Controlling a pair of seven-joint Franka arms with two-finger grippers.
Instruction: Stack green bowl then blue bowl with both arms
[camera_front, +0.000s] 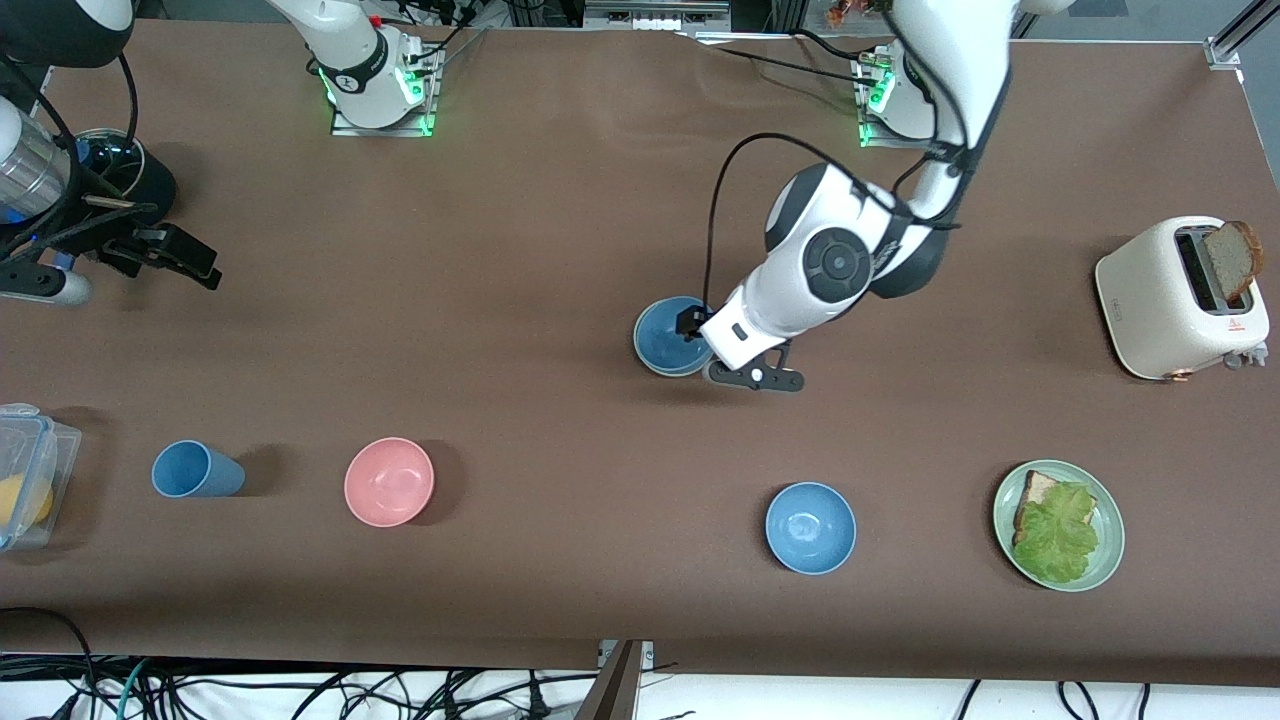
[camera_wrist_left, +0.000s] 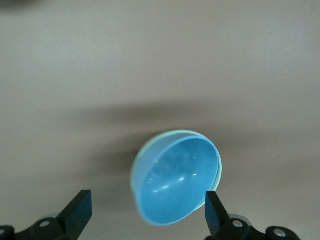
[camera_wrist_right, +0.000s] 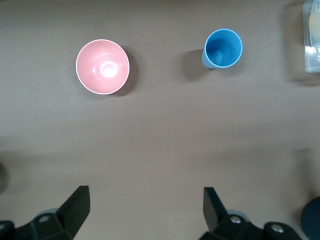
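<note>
A blue bowl (camera_front: 665, 336) (camera_wrist_left: 177, 182) sits inside the green bowl (camera_wrist_left: 137, 165) near the middle of the table. Only the green bowl's pale rim shows around it. My left gripper (camera_front: 700, 340) (camera_wrist_left: 147, 200) is moving well above this stack, open, one finger to each side of the bowls and nothing gripped. One fingertip (camera_wrist_left: 214, 210) is well above the rim. A second blue bowl (camera_front: 810, 527) stands alone nearer the front camera. My right gripper (camera_front: 175, 255) (camera_wrist_right: 146, 197) waits open over bare table at the right arm's end.
A pink bowl (camera_front: 389, 481) (camera_wrist_right: 102, 66) and a blue cup (camera_front: 195, 469) (camera_wrist_right: 223, 48) stand toward the right arm's end, beside a clear plastic box (camera_front: 30, 470). A green plate (camera_front: 1112, 558) with bread and lettuce and a toaster (camera_front: 1150, 300) are at the left arm's end.
</note>
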